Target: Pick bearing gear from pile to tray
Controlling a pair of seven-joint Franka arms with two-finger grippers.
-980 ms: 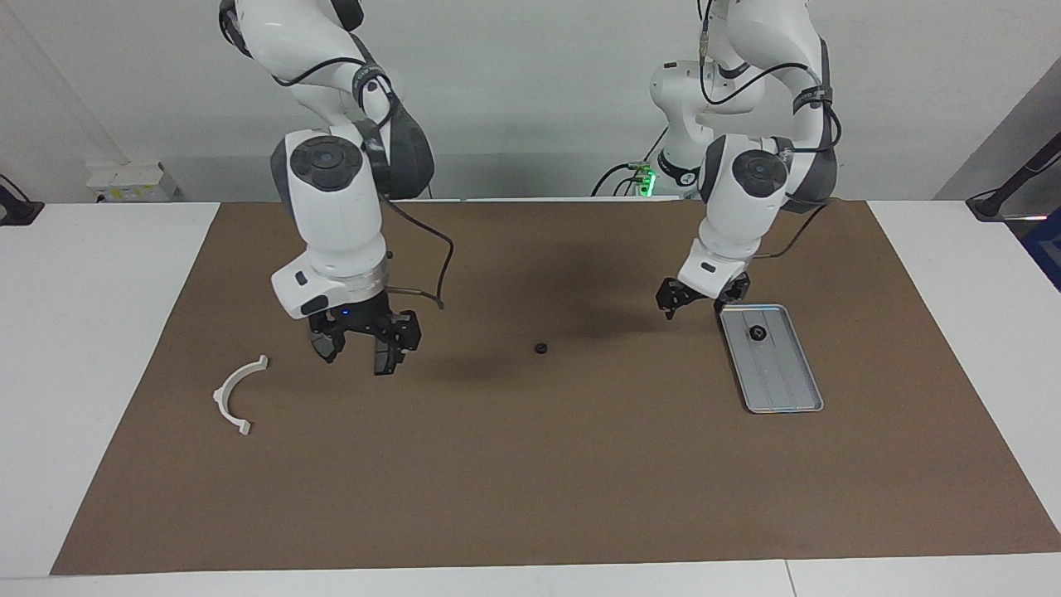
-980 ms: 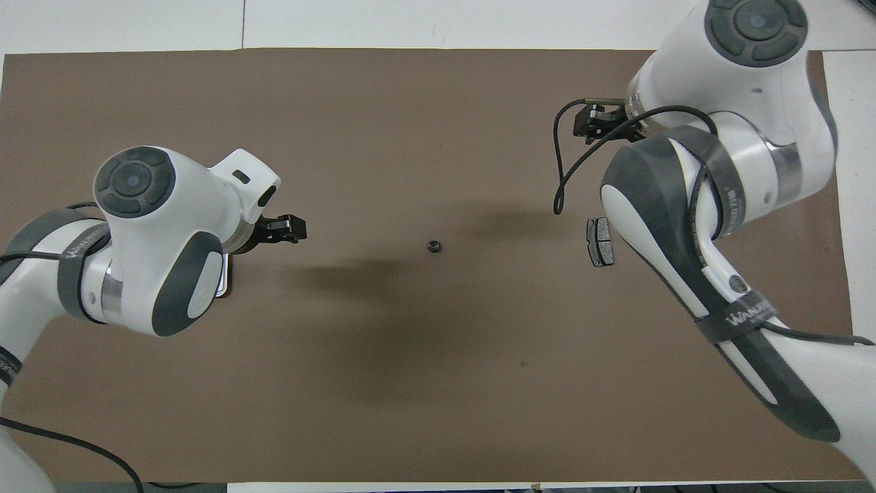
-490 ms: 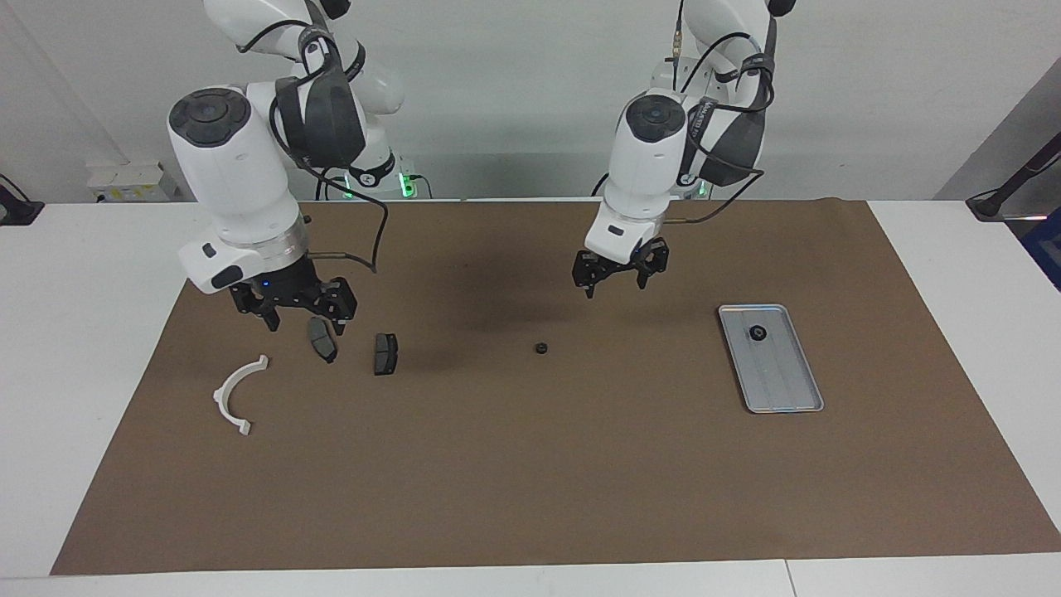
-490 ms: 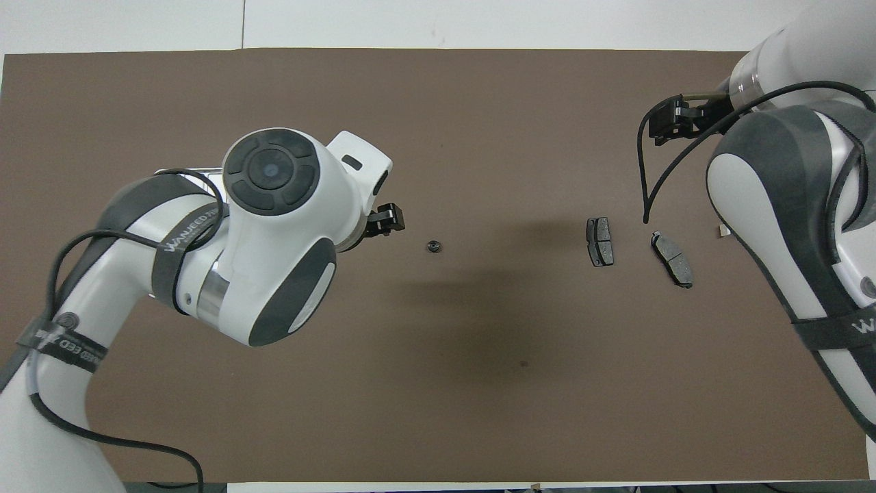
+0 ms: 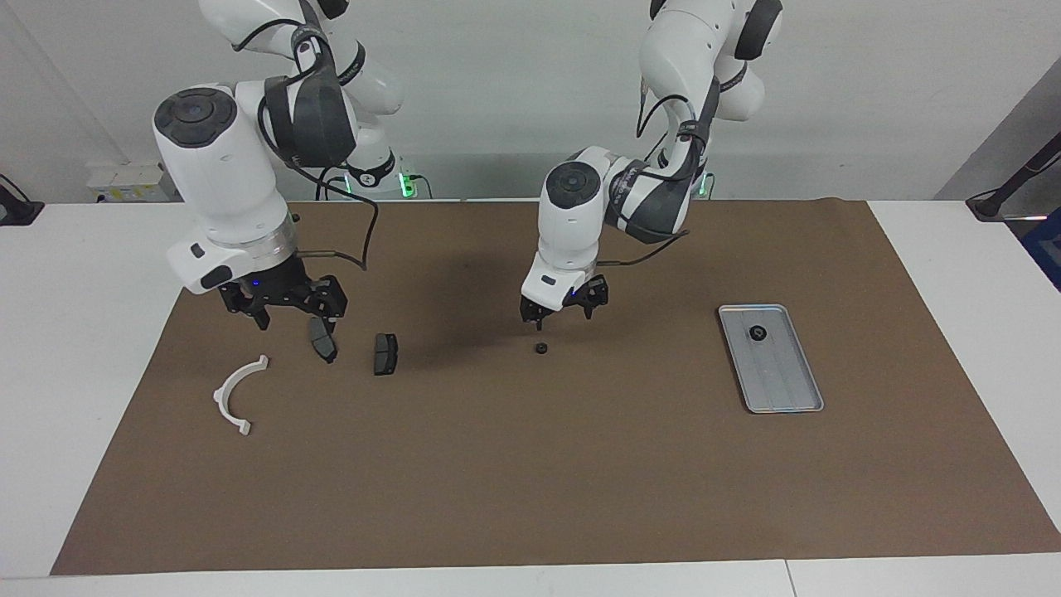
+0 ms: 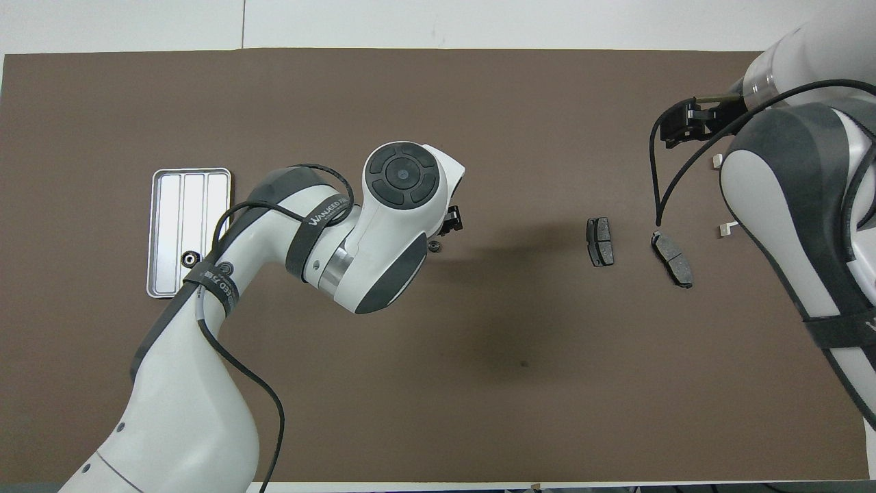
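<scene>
A small black bearing gear (image 5: pixel 540 348) lies alone on the brown mat near its middle; it also shows in the overhead view (image 6: pixel 433 246). My left gripper (image 5: pixel 560 316) hangs open just above it, slightly farther from the robots, not touching. The silver tray (image 5: pixel 781 380) lies toward the left arm's end and holds one black gear (image 5: pixel 757 332). The pile lies toward the right arm's end: two dark brake-pad plates (image 5: pixel 322 341) (image 5: pixel 385 354) and a white arc bracket (image 5: pixel 236 395). My right gripper (image 5: pixel 283 305) is open and empty above the mat beside the plates.
In the overhead view the tray (image 6: pixel 191 205) shows with its gear (image 6: pixel 188 259), and both plates (image 6: pixel 601 241) (image 6: pixel 673 258) show. The right arm hides most of the bracket there. White table surrounds the mat.
My left gripper swung from the tray to over the loose gear. My right arm drew back toward its end, uncovering the two plates on the mat.
</scene>
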